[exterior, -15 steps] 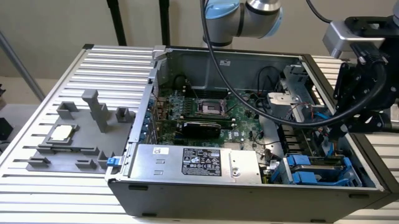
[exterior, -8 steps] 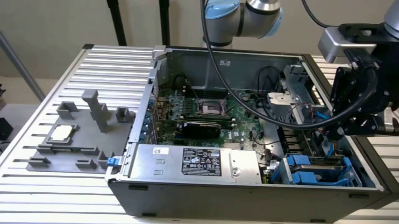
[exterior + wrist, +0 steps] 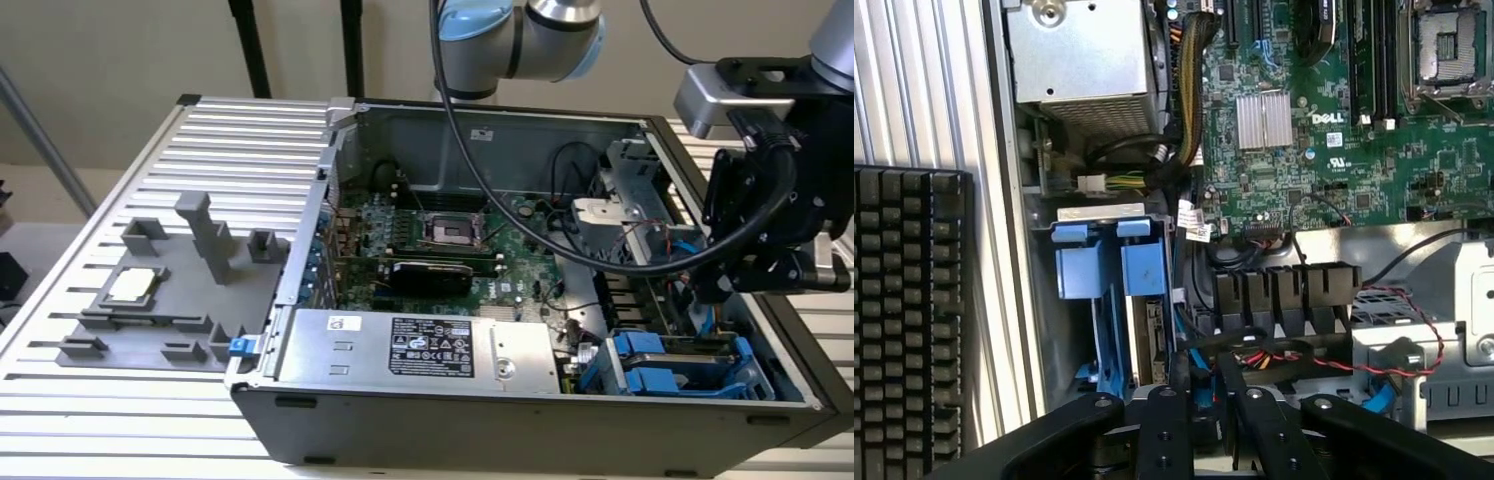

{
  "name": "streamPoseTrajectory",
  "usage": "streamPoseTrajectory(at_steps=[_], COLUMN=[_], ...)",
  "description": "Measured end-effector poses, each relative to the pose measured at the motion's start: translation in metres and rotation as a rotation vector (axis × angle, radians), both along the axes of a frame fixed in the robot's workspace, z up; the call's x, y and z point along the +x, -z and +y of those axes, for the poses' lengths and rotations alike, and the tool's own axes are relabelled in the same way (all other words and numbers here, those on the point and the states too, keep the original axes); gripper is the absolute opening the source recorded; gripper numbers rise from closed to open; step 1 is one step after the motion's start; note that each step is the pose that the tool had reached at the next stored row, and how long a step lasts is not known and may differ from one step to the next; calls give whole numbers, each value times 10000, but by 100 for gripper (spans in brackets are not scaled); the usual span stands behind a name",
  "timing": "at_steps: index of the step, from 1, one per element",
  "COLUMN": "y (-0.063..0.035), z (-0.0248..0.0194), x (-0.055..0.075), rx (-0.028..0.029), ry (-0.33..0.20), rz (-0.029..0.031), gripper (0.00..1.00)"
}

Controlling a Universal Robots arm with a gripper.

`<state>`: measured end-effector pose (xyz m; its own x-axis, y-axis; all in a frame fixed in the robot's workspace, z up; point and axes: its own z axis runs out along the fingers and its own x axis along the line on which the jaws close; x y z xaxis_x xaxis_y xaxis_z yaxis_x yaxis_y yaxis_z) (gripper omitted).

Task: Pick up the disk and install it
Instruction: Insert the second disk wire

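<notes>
A blue plastic carrier (image 3: 1104,272) stands edge-on in the drive bay at the corner of the open computer case (image 3: 307,250), where blue parts (image 3: 661,365) show low on the exterior view's right. I take it for the disk's carrier; the silver face and white label are hidden. My gripper (image 3: 1202,365) hangs well above the case floor beside that bay, over black and blue cables. Its slim black fingers (image 3: 1179,400) stand close together with nothing between them. In the exterior view my gripper (image 3: 714,290) hovers over the case's right side, above the bay.
The silver power supply (image 3: 427,345) with a black-and-white label lies along the case's front. A motherboard (image 3: 441,235) fills the middle. A grey fixture (image 3: 160,300) holding a small square chip (image 3: 134,285) sits on the slatted table. A black keyboard (image 3: 904,320) lies outside the case wall.
</notes>
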<state>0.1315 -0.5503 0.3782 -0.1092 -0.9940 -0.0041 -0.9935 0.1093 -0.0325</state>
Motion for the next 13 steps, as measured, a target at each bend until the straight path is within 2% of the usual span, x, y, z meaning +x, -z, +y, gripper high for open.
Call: streamPoseTrajectory(at_steps=[2, 3, 6, 9, 13], y=[5, 8, 14, 12, 13], z=[5, 7, 10, 11, 10], x=[0, 0, 0, -17, -161], rx=[-49, -74, -137, -148, -146], ry=[1, 1, 0, 2, 0], rz=[0, 0, 0, -1, -19], gripper=[22, 17, 17, 16, 16])
